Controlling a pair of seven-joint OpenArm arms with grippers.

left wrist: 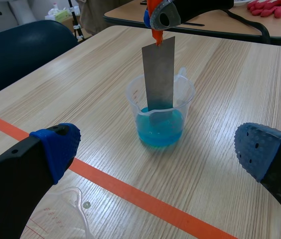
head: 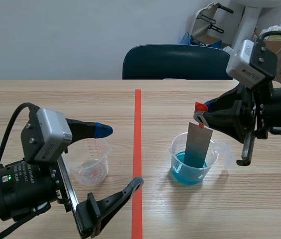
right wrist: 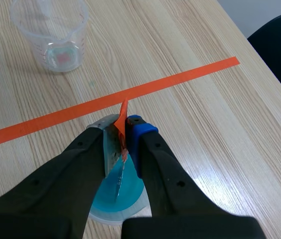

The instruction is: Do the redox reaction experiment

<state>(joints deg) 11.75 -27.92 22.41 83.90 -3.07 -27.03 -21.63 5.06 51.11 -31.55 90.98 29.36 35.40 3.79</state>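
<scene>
On the right side of the table [head: 56, 99], the right gripper [head: 200, 113] [left wrist: 160, 15] [right wrist: 124, 134] is pinching an orange-red tab [head: 201, 124] [left wrist: 154, 35] [right wrist: 123, 112] at the top of a grey metal strip [head: 199, 142] [left wrist: 159, 74], with its fingers clenched tight on the tab. The strip is hanging upright. Its lower end is dipping into the blue liquid [head: 190, 173] [left wrist: 160, 132], which is filling the bottom of a clear plastic beaker [head: 176, 158] [left wrist: 135, 99] [right wrist: 115, 211]. This beaker is standing just right of the orange-red tape line [head: 137, 149], and its handle is pointing right.

Left of the line and nearer, the left gripper [head: 119, 157] [left wrist: 158, 152] is hovering low with its fingers spread wide and gripping nothing. Both blue pads are showing bare in its wrist view. A second clear measuring cup [head: 93, 162] [left wrist: 61, 214] [right wrist: 51, 30] is standing by this gripper, partly under its far finger, with a faint reddish trace lying on its bottom. The finger is not touching the cup. The two cups are sitting well apart, with the tape line running between them.

Across the table, a dark chair [head: 175, 62] is standing at the far edge.
</scene>
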